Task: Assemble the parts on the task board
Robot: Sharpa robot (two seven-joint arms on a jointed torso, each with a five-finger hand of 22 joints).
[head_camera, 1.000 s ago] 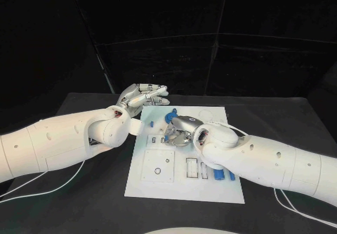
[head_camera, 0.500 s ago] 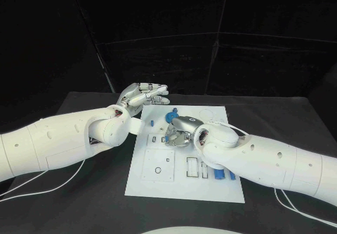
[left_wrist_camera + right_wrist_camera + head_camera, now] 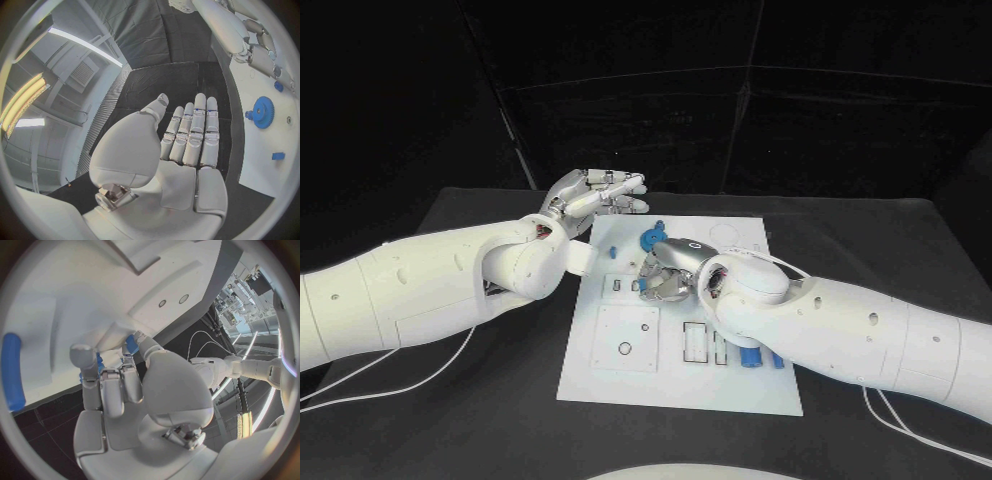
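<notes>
The white task board [image 3: 625, 375] lies in the middle of the black table. My right hand [image 3: 664, 272] is bent down over the board's middle, its fingers [image 3: 111, 390] curled around a small blue part [image 3: 131, 344] that they hold above the board; the same blue part [image 3: 277, 86] peeks out by those fingertips. Just beyond that hand a blue gear [image 3: 651, 240] sits on the board, also the gear [image 3: 262, 112]. My left hand [image 3: 596, 192] hovers open over the board's far left corner, fingers [image 3: 194, 130] straight and together, holding nothing.
Two blue cylinders [image 3: 762, 358] lie near the board's near right edge, one blue cylinder [image 3: 12, 371] close to my right wrist. A small blue block [image 3: 642, 208] sits at the far edge by my left fingertips. White cables trail on the table at both sides.
</notes>
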